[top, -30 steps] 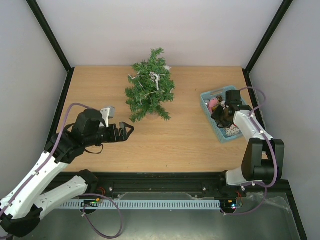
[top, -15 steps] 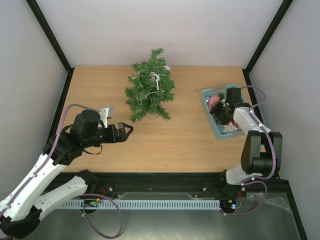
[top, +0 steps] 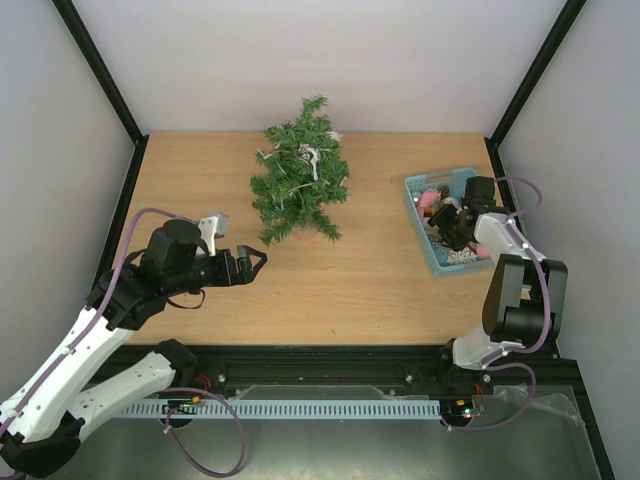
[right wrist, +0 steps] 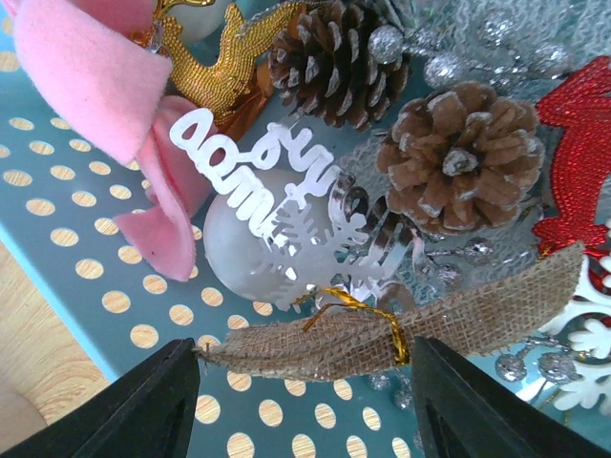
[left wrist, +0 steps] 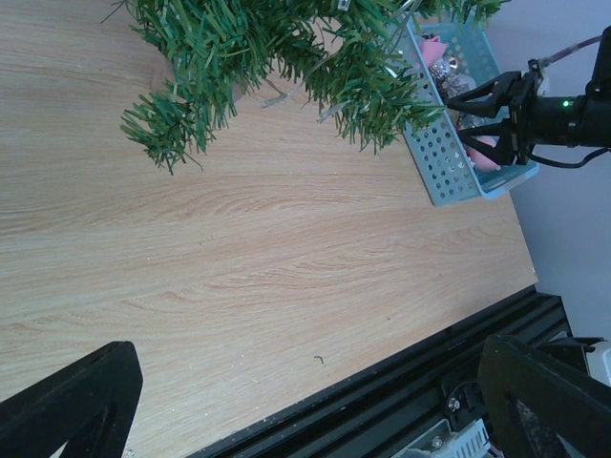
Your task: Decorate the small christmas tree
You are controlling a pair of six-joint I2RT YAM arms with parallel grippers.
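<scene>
On the left, our left gripper (top: 254,263) hovers over the table (top: 360,290) with its jaws spread wide and nothing between them. The small christmas tree (top: 300,180) stands ahead of it and a little to its right, near the far edge, apart from the fingertips; in the left wrist view its lowest branches (left wrist: 286,48) hang clear of the fingers (left wrist: 67,401). Well to the right of the tree sits the blue basket (top: 418,186), and our right gripper (top: 450,222) is down inside it, far from the tree. Its jaws stand partly apart, one on each side of a burlap bow (right wrist: 382,329) that reaches both fingers (right wrist: 143,401); we cannot tell whether they pinch it. Pine cones (right wrist: 458,157) and a pink felt piece (right wrist: 86,67) lie just beyond.
</scene>
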